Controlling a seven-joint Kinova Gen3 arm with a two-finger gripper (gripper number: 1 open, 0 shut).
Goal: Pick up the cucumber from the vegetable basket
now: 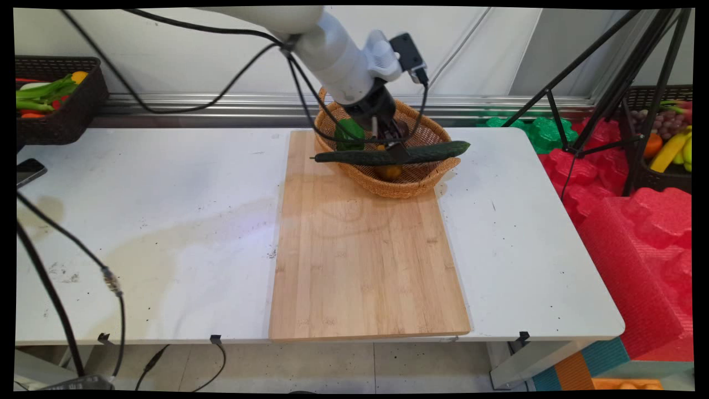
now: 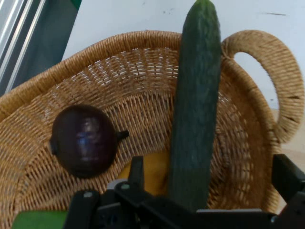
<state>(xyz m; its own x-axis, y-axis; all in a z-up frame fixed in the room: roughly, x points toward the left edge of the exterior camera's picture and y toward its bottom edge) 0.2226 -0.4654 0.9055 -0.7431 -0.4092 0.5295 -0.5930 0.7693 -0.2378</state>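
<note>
A long dark green cucumber (image 1: 388,154) lies level across the wicker basket (image 1: 410,185), both ends reaching past the rim. My gripper (image 1: 394,147) hangs right over its middle. In the hand view the cucumber (image 2: 195,119) runs up between my fingers, and my gripper (image 2: 209,174) is open, with a gap on each side of it. Inside the basket (image 2: 143,62) sit a purple onion (image 2: 83,140), a yellow fruit (image 2: 150,174) and a green pepper (image 1: 349,133). The basket stands on the far end of a wooden cutting board (image 1: 365,249).
A dark crate of vegetables (image 1: 55,105) stands at the back left, with a phone (image 1: 27,170) on the table's left edge. A black tripod (image 1: 598,83), red foam (image 1: 637,233) and a fruit crate (image 1: 664,144) are off the right side. Black cables hang at the left.
</note>
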